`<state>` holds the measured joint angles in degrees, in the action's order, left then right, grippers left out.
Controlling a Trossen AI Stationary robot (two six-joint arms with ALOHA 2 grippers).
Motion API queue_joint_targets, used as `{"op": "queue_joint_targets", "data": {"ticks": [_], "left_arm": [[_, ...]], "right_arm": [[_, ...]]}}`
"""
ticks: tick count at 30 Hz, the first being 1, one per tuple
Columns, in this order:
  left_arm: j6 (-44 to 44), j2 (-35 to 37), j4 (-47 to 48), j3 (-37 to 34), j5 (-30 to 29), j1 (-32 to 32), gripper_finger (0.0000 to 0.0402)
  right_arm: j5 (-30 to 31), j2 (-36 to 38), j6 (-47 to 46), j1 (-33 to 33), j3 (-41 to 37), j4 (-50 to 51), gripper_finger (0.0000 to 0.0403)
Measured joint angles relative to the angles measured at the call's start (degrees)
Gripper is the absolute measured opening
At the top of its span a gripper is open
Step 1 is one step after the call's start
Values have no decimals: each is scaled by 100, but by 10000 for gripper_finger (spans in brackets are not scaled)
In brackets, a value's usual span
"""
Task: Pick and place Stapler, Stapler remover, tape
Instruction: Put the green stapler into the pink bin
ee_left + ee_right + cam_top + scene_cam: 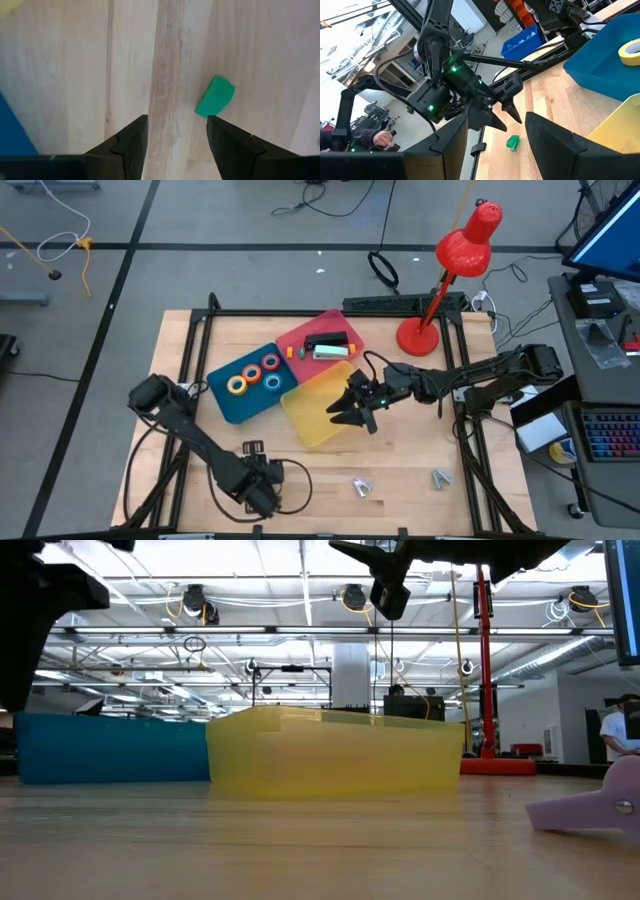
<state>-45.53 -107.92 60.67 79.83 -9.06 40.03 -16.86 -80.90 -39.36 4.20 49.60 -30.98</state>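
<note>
Four tape rolls, yellow point(237, 385), orange point(252, 372), red point(270, 363) and blue point(272, 381), lie in the blue tray point(225, 405). A black stapler point(327, 339) lies in the pink tray point(300, 335). Two pale stapler removers point(362, 485) point(438, 476) lie on the table near its near edge; one shows in the low view point(590, 805). My right gripper point(350, 410) is open and empty above the yellow tray point(310, 425). My left gripper point(258, 485) is open and empty just above the table near its near edge, with a small green piece point(215, 96) beyond its fingertips.
A red desk lamp point(450, 280) stands at the table's far right corner. A pale green item point(332, 353) and a small orange piece point(292, 351) lie beside the stapler in the pink tray. A black frame point(200, 330) borders the table. A person's hand point(382, 136) shows beyond the table.
</note>
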Motion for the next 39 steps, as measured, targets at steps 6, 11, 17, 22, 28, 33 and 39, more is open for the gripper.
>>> {"op": "queue_joint_targets", "data": {"ticks": [6,11,17,22,28,33,39], "left_arm": [[82,-124,-296,-2,4,-9,200],[472,-124,-556,0,4,68,200],[779,-122,-899,-114,79,170,200],[956,-122,-1479,-450,198,188,200],[818,-122,-1462,-706,174,145,200],[986,-122,-1933,-928,336,86,200],[1048,-122,-2157,-1152,376,68,200]], "right_arm": [[-2,0,-2,1,0,0,194],[-2,0,-28,1,0,0,192],[0,0,-26,1,0,-2,192],[0,0,-26,1,0,-2,193],[0,0,-26,1,0,-2,193],[0,0,-32,1,0,-2,193],[0,0,-41,1,0,0,193]]}}
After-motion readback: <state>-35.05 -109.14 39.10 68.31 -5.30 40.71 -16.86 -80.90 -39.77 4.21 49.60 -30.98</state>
